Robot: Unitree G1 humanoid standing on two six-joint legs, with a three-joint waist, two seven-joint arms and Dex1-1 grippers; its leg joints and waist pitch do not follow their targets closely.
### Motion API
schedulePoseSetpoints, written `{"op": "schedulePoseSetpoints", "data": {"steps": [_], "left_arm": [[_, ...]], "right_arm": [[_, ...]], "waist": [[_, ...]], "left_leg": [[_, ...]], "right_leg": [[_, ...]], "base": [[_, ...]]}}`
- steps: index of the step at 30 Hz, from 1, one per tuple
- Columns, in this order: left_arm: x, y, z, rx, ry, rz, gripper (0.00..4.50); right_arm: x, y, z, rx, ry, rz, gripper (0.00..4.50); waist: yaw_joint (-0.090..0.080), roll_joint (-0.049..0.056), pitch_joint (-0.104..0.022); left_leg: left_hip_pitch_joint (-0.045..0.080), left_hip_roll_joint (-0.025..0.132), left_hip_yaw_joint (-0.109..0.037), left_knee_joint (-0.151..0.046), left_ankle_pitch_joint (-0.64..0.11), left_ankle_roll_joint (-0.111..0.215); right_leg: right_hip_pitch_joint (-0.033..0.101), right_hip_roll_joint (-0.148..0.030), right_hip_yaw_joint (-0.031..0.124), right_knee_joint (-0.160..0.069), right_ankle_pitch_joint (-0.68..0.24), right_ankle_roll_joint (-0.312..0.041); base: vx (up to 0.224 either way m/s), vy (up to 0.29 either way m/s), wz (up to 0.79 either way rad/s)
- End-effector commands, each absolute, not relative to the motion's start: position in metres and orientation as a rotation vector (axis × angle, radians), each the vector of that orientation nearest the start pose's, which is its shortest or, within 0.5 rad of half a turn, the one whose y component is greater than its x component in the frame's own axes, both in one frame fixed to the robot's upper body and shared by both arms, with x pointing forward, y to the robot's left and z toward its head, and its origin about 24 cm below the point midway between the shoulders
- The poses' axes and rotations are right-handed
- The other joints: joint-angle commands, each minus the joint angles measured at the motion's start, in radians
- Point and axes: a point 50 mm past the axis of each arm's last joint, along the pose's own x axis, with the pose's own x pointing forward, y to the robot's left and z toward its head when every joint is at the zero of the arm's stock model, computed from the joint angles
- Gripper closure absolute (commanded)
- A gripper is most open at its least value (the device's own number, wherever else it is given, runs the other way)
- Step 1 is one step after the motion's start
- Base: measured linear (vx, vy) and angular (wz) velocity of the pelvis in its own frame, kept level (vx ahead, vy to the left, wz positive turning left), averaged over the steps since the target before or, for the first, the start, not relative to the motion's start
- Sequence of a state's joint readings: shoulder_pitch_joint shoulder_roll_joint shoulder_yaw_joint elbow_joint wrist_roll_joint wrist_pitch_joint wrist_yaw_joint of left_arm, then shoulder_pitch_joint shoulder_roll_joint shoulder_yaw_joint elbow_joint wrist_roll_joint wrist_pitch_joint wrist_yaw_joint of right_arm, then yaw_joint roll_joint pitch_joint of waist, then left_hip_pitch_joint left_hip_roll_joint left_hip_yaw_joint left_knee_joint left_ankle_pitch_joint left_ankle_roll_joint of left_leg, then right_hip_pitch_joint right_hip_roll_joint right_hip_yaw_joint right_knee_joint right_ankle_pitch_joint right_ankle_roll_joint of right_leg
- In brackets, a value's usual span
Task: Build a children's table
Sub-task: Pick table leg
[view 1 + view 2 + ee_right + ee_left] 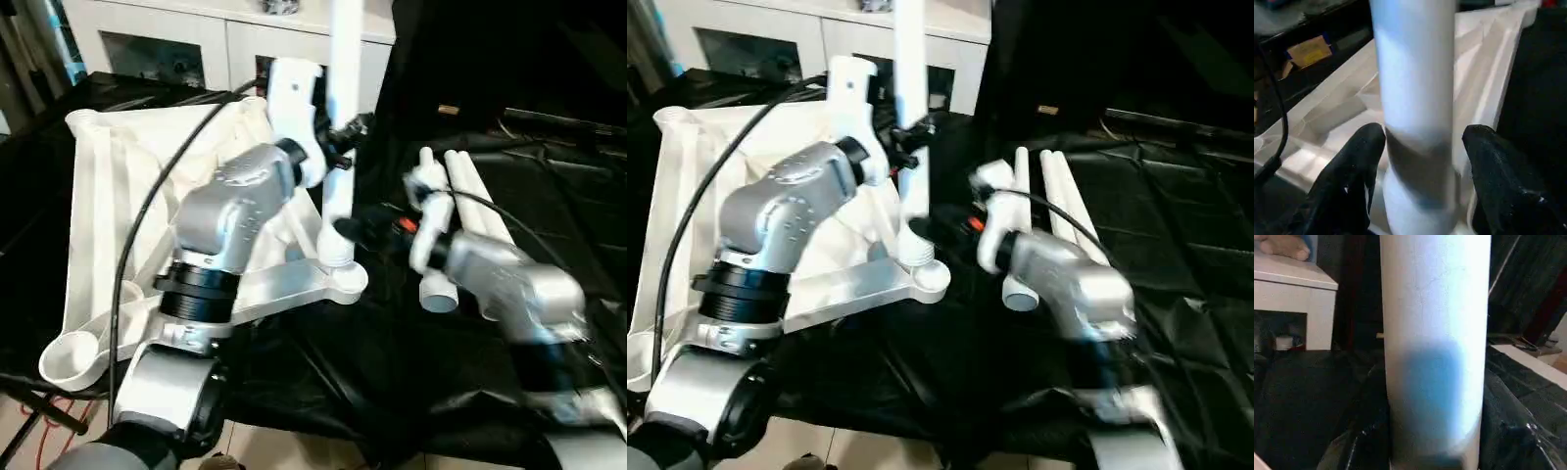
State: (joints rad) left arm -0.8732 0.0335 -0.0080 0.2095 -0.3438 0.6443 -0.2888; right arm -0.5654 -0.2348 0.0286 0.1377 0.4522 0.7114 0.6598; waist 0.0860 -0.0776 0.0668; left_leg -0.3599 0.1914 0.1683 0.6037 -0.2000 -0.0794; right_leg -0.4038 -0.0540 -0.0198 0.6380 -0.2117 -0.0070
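The children's table's white tabletop [108, 196] lies underside up on the black-draped work table. One white tube leg [343, 59] stands upright in the near right corner socket [338, 279]. My left gripper [345, 132] is shut on this leg partway up; in the left wrist view the leg [1435, 333] is very close. My right gripper [351, 230] is down by the leg's foot, just above the socket. In the right wrist view its black fingers [1352, 171] stand open on either side of the leg [1415, 88], with a small gap on each side.
Spare white legs [470, 196] lie side by side on the black cloth to the right, behind my right forearm. An unfilled corner socket [69, 357] is at the near left. A black cable [147, 215] hangs over the tabletop. A white cabinet [196, 39] stands behind.
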Motion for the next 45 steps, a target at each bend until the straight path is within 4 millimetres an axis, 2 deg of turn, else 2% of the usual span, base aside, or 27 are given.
{"op": "schedulePoseSetpoints", "data": {"steps": [1, 5, 6, 9, 12, 13, 16, 17, 28, 29, 31, 32, 34, 35, 36, 37, 38, 43, 45], "left_arm": [[0.355, 0.047, 0.215, -0.130, -0.028, -0.693, 2.66], [0.355, 0.047, 0.214, -0.113, -0.030, -0.691, 2.66], [0.355, 0.047, 0.214, -0.113, -0.031, -0.687, 2.66], [0.355, 0.048, 0.214, -0.117, -0.032, -0.681, 2.66], [0.354, 0.049, 0.213, -0.123, -0.030, -0.683, 2.66], [0.354, 0.049, 0.213, -0.126, -0.028, -0.684, 2.66], [0.353, 0.047, 0.212, -0.131, -0.026, -0.687, 2.66], [0.353, 0.047, 0.212, -0.133, -0.023, -0.687, 2.66], [0.351, 0.048, 0.209, -0.144, -0.003, -0.686, 2.66], [0.350, 0.047, 0.209, -0.160, -0.002, -0.703, 2.66], [0.348, 0.046, 0.210, -0.183, 0.003, -0.735, 2.66], [0.346, 0.045, 0.210, -0.202, 0.011, -0.782, 2.10], [0.345, 0.045, 0.210, -0.225, 0.016, -0.814, 1.96], [0.345, 0.046, 0.211, -0.252, 0.017, -0.821, 1.79], [0.345, 0.047, 0.211, -0.286, 0.019, -0.847, 1.79], [0.344, 0.048, 0.210, -0.321, 0.031, -0.888, 1.68], [0.342, 0.049, 0.209, -0.357, 0.039, -0.934, 1.52], [0.332, 0.063, 0.208, -0.596, 0.034, -1.216, 1.43], [0.329, 0.065, 0.207, -0.628, 0.032, -1.281, 1.43]], "right_arm": [[0.330, -0.109, 0.120, 0.202, 0.266, 0.879, 1.62], [0.336, -0.105, 0.122, 0.172, 0.245, 0.852, 1.62], [0.336, -0.105, 0.121, 0.170, 0.248, 0.860, 1.89], [0.335, -0.105, 0.121, 0.180, 0.251, 0.875, 1.96], [0.333, -0.104, 0.120, 0.192, 0.257, 0.904, 2.31], [0.333, -0.104, 0.120, 0.194, 0.259, 0.908, 2.38], [0.331, -0.104, 0.116, 0.197, 0.264, 0.927, 2.48], [0.331, -0.103, 0.115, 0.196, 0.266, 0.928, 2.59], [0.328, -0.106, 0.112, 0.218, 0.264, 0.968, 2.62], [0.327, -0.108, 0.113, 0.224, 0.258, 0.985, 2.62], [0.326, -0.110, 0.113, 0.226, 0.253, 1.004, 2.62], [0.323, -0.112, 0.115, 0.230, 0.245, 1.032, 2.62], [0.321, -0.114, 0.117, 0.235, 0.237, 1.059, 2.62], [0.320, -0.116, 0.118, 0.238, 0.233, 1.072, 2.62], [0.319, -0.117, 0.119, 0.240, 0.226, 1.087, 2.62], [0.317, -0.120, 0.121, 0.247, 0.216, 1.108, 2.62], [0.315, -0.122, 0.123, 0.251, 0.203, 1.130, 2.62], [0.306, -0.132, 0.130, 0.272, 0.176, 1.237, 2.62], [0.302, -0.134, 0.131, 0.274, 0.183, 1.270, 2.62]], "waist": [[-0.003, 0.009, -0.076], [-0.002, 0.005, -0.075], [-0.002, 0.000, -0.076], [0.000, 0.002, -0.077], [0.000, -0.002, -0.076], [0.000, -0.001, -0.076], [0.000, -0.006, -0.076], [0.001, -0.005, -0.076], [0.002, -0.006, -0.077], [0.002, -0.003, -0.077], [0.003, -0.006, -0.078], [0.004, -0.001, -0.078], [0.005, -0.004, -0.078], [0.006, -0.001, -0.077], [0.004, -0.003, -0.078], [0.006, 0.001, -0.077], [0.005, -0.001, -0.077], [0.007, -0.003, -0.075], [0.009, -0.002, -0.075]], "left_leg": [[0.004, 0.025, -0.001, -0.058, -0.010, 0.008], [0.005, 0.025, 0.000, -0.059, -0.007, 0.009], [0.004, 0.025, 0.000, -0.058, -0.001, 0.014], [0.004, 0.026, 0.000, -0.057, 0.011, 0.023], [0.003, 0.025, 0.001, -0.057, 0.015, 0.033], [0.003, 0.026, 0.001, -0.057, 0.017, 0.034], [0.002, 0.026, 0.001, -0.056, 0.018, 0.038], [0.002, 0.026, 0.001, -0.056, 0.020, 0.040], [0.001, 0.026, 0.002, -0.054, 0.032, 0.052], [0.002, 0.026, 0.002, -0.054, 0.031, 0.053], [0.001, 0.025, 0.002, -0.053, 0.035, 0.057], [0.001, 0.025, 0.001, -0.053, 0.036, 0.057], [0.000, 0.024, 0.002, -0.052, 0.026, 0.060], [0.001, 0.026, 0.001, -0.053, 0.027, 0.061], [0.000, 0.026, 0.002, -0.052, 0.029, 0.062], [0.000, 0.024, 0.002, -0.052, 0.027, 0.065], [0.001, 0.024, 0.002, -0.052, 0.019, 0.067], [0.000, 0.023, 0.003, -0.054, 0.003, 0.068], [0.002, 0.021, 0.004, -0.053, 0.010, 0.076]], "right_leg": [[0.069, -0.064, 0.037, -0.063, 0.076, -0.241], [0.070, -0.064, 0.037, -0.062, 0.079, -0.241], [0.071, -0.063, 0.038, -0.061, 0.088, -0.240], [0.071, -0.064, 0.037, -0.059, 0.101, -0.241], [0.071, -0.064, 0.037, -0.059, 0.105, -0.243], [0.071, -0.065, 0.037, -0.059, 0.102, -0.243], [0.071, -0.065, 0.037, -0.060, 0.090, -0.241], [0.071, -0.066, 0.037, -0.059, 0.089, -0.242], [0.070, -0.065, 0.036, -0.058, 0.096, -0.245], [0.070, -0.065, 0.036, -0.058, 0.096, -0.246], [0.071, -0.065, 0.036, -0.057, 0.107, -0.250], [0.070, -0.066, 0.036, -0.056, 0.108, -0.252], [0.072, -0.065, 0.035, -0.057, 0.102, -0.256], [0.071, -0.066, 0.035, -0.057, 0.107, -0.261], [0.072, -0.065, 0.035, -0.057, 0.114, -0.264], [0.072, -0.065, 0.035, -0.056, 0.119, -0.270], [0.071, -0.064, 0.034, -0.058, 0.109, -0.270], [0.071, -0.064, 0.034, -0.061, 0.064, -0.269], [0.070, -0.062, 0.034, -0.061, 0.070, -0.266]], "base": [[0.000, 0.000, 0.00], [0.000, 0.000, 0.00], [0.000, 0.000, 0.00], [0.000, 0.000, 0.00], [0.000, 0.000, 0.00], [0.000, 0.000, 0.00], [0.000, 0.000, 0.00], [0.000, 0.000, 0.00], [0.000, 0.000, 0.00], [0.000, 0.000, 0.00], [0.000, 0.000, 0.00], [0.000, 0.000, 0.00], [0.000, 0.000, 0.00], [0.000, 0.000, 0.00], [0.000, 0.000, 0.00], [0.000, 0.000, 0.00], [0.000, 0.000, 0.00], [0.000, 0.000, 0.00], [0.000, 0.000, 0.00]]}}
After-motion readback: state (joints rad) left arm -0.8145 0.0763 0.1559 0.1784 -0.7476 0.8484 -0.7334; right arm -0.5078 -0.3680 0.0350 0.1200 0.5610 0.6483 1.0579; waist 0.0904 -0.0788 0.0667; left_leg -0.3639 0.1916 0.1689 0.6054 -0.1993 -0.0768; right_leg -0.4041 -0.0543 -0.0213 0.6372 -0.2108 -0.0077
